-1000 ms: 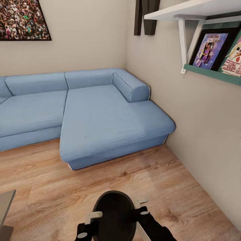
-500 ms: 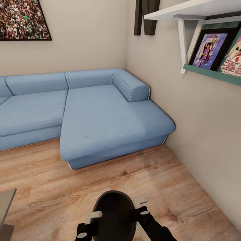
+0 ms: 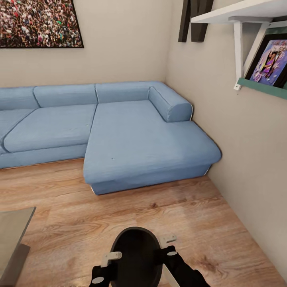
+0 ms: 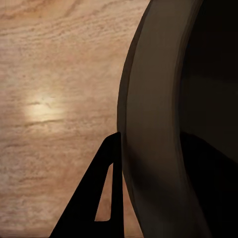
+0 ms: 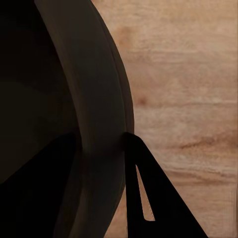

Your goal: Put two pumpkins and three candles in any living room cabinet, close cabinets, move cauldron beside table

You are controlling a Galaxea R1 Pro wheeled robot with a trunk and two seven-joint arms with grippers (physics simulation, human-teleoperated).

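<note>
The black cauldron hangs above the wooden floor at the bottom of the head view, its wide mouth facing up. My left gripper is shut on its left rim and my right gripper is shut on its right rim. In the left wrist view a dark finger presses against the cauldron's rim. The right wrist view has a finger against the outside of the rim. A corner of the grey glossy table shows at the lower left. The pumpkins, candles and cabinet are out of view.
A blue corner sofa fills the far side, its chaise reaching toward me. A beige wall runs along the right with a white shelf and a framed picture. Bare wooden floor lies between sofa and cauldron.
The camera has turned left: sofa, wall and shelf sit further right in the picture and more of the table corner shows. Cauldron and both grippers keep the same hold.
</note>
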